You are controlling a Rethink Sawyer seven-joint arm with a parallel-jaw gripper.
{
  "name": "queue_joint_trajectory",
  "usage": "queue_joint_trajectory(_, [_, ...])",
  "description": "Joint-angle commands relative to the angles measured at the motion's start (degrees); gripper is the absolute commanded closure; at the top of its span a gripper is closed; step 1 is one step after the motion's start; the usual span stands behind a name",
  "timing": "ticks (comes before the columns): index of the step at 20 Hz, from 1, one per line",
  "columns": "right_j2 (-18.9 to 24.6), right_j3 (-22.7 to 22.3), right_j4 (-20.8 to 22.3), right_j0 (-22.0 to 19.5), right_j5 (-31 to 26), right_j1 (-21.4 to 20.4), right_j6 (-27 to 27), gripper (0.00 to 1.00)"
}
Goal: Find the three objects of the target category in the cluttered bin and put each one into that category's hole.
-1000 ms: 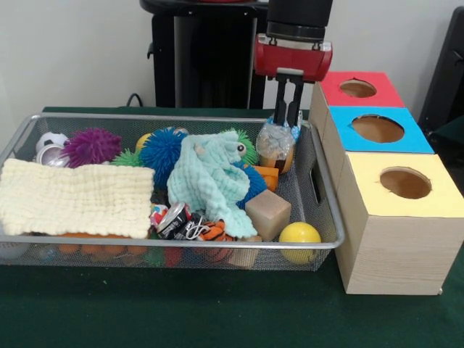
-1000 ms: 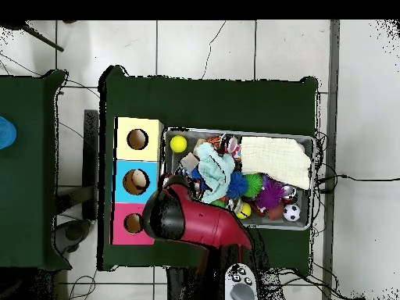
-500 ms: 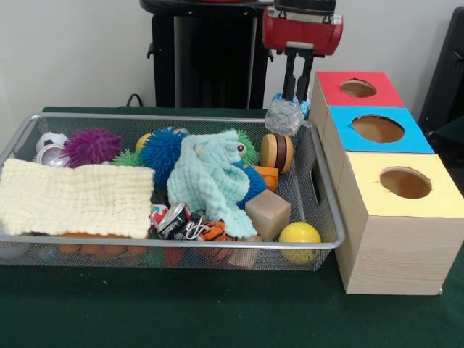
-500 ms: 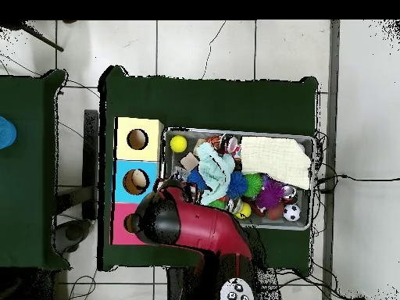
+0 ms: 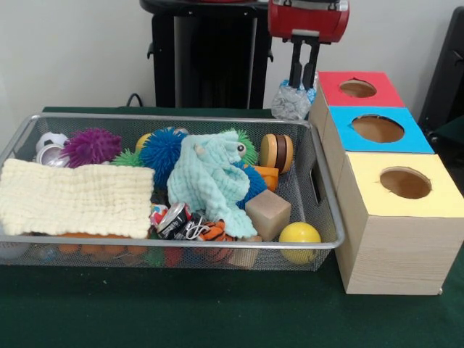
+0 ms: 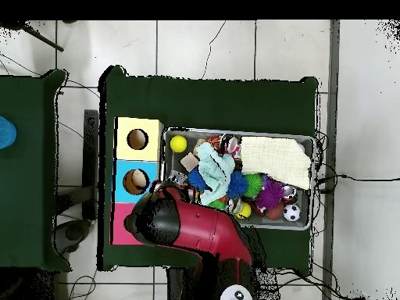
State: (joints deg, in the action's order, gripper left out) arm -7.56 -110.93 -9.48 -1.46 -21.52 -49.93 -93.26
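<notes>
Now the tool [image 5: 304,81] holds a crushed plastic bottle beside the red box [image 5: 360,89].

Wire mesh, soft cloth and pale wood

The bin [image 5: 322,190] is shiny metal wire mesh; in it lie a waffle-textured cream cloth [image 5: 72,197], a crumpled mint cloth, spiky rubbery balls [image 5: 161,151], a matt wooden block [image 5: 267,214] and a smooth glossy yellow ball [image 5: 299,238]. The 3 boxes [image 5: 391,246] show pale wood grain under matt coloured tops. The table [image 5: 217,312] wears dark green felt-like cloth.
</notes>
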Motion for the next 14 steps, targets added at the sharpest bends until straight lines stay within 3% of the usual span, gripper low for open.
queue_joint_trajectory(1, [3.02,2.19,-4.53,-0.38,-8.44,0.04,-13.74,1.00])
queue_joint_trajectory(14, [3.05,0.41,-9.58,0.98,-7.42,0.04,-14.77,1.00])
